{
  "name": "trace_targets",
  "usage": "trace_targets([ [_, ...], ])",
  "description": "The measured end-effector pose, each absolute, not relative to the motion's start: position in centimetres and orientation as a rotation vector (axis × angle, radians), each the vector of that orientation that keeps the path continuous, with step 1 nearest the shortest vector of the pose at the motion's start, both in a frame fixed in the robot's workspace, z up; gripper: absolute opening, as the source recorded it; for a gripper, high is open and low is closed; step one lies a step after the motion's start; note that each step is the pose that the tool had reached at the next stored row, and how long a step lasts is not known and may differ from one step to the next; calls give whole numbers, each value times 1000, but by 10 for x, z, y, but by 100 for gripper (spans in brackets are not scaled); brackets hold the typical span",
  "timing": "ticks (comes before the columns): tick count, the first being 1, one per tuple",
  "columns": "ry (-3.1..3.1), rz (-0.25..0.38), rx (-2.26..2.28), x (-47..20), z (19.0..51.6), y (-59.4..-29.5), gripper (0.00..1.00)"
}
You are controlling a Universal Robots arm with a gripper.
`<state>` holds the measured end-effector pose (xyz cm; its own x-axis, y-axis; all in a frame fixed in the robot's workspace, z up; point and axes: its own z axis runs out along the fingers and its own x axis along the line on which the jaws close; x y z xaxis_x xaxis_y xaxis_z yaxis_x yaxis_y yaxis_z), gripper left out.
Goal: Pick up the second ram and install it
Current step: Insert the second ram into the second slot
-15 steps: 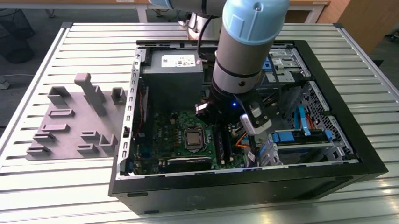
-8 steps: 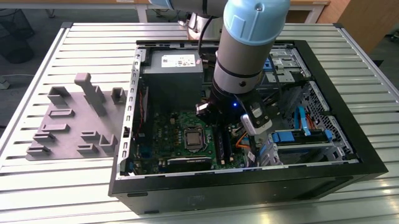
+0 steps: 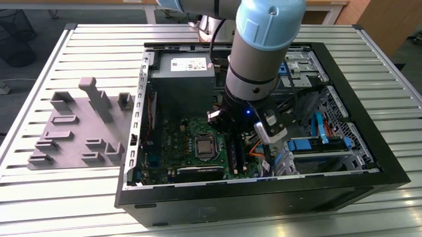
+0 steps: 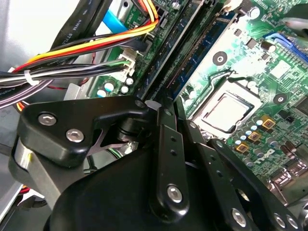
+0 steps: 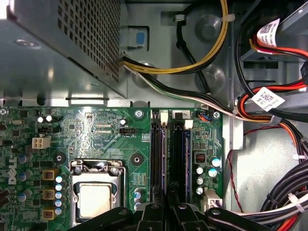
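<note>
My gripper [image 3: 232, 146] reaches down into the open computer case [image 3: 264, 190], over the memory slots beside the processor socket [image 5: 96, 199]. Both wrist views show its black linkage drawn close together, gripper [image 4: 161, 103] and gripper [image 5: 167, 201], shut at the near end of the slots. The second ram [image 5: 164, 159] is a thin blue-green stick standing on edge in a slot, running away from the fingers, and the second wrist view shows the ram [image 4: 185, 60] as a dark green strip. The fingertips themselves are hidden behind the linkage. The green motherboard [image 3: 188, 143] lies flat under it all.
A grey slotted fixture [image 3: 79, 128] lies on the table at the exterior view's left of the case. The power supply box [image 3: 181, 74] sits behind the board. Bundled cables [image 5: 269, 110] and blue drive brackets [image 3: 316, 143] crowd the other side of the slots.
</note>
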<state>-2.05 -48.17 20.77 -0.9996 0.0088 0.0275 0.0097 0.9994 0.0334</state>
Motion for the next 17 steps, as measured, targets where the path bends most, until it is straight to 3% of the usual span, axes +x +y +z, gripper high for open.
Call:
trace_targets([
  [17,-3114,-52,-15,-20,206,-482,15],
])
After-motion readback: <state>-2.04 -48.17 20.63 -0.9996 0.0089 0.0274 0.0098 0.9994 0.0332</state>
